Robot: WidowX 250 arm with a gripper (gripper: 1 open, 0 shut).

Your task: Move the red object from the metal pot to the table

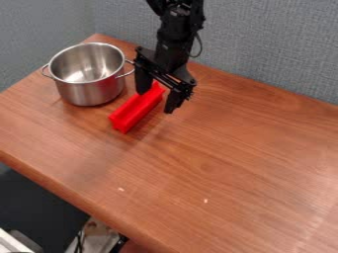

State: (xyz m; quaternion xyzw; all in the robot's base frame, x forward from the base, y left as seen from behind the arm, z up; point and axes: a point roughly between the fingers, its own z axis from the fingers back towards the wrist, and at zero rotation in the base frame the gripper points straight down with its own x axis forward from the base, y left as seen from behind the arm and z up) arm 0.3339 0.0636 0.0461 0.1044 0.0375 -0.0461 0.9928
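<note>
Camera view tells us the job looks done: the red object [137, 108] lies on the desk [238, 168] beside the empty metal pot [87, 72], claw [156, 95] spread apart over its far end.

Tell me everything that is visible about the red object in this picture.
The red object is a bright red, long, flat-sided bar that looks like plastic. It lies flat on the wooden table, running diagonally from lower left to upper right, just right of the metal pot and apart from it. The open gripper stands over its upper end; whether the fingers touch it I cannot tell.
</note>
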